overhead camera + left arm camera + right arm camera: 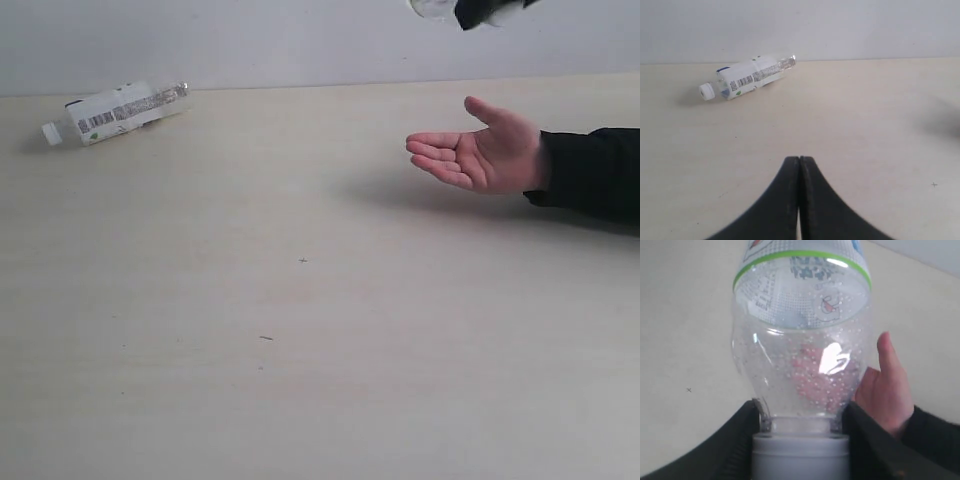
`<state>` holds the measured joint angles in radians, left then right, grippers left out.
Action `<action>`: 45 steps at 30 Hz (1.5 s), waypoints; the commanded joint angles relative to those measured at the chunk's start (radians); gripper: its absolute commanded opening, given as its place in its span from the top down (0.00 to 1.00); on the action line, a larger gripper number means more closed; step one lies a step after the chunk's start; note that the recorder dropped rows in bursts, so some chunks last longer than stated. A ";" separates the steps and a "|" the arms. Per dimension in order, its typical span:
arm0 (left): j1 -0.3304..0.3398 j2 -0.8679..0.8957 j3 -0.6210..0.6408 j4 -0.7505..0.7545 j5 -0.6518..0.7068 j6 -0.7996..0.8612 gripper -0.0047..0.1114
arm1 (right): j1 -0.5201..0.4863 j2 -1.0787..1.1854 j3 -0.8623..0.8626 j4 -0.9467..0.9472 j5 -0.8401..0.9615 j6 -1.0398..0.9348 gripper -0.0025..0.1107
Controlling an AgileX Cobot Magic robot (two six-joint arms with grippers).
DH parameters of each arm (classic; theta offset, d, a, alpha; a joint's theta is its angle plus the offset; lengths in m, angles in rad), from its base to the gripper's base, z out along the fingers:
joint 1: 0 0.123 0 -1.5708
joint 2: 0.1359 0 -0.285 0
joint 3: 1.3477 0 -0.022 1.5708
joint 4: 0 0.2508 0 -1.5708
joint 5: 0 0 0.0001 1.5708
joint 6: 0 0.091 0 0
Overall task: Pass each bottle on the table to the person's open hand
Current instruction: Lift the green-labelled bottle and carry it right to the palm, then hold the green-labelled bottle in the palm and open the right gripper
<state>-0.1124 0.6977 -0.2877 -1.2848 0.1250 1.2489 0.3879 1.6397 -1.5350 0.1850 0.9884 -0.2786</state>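
Handover step: your right gripper [802, 429] is clamping the clear green-banded plastic bottle [802, 355] above the bare open hand [485, 155]; lowering is likely coming next. Left gripper [799, 200]: fingers pressing together.

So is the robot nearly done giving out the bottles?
Not quite. Nothing is in the open hand yet. The right gripper holds a green-labelled bottle by its neck near it. One white-capped bottle is left lying on the table, away from the shut left gripper.
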 commanded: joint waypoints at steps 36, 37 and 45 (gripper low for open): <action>0.003 -0.004 0.004 -0.001 0.002 0.005 0.96 | -0.004 -0.063 0.849 0.049 -0.829 0.177 0.98; 0.003 -0.004 0.004 -0.001 0.002 0.005 0.96 | -0.004 -0.058 0.849 0.045 -0.833 0.177 0.98; 0.003 -0.004 0.004 -0.001 0.002 0.005 0.96 | -0.004 -0.051 0.849 0.045 -0.921 0.175 0.98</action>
<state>-0.1124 0.6977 -0.2877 -1.2848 0.1250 1.2489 0.3879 1.5851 -0.6911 0.2373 0.1169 -0.1020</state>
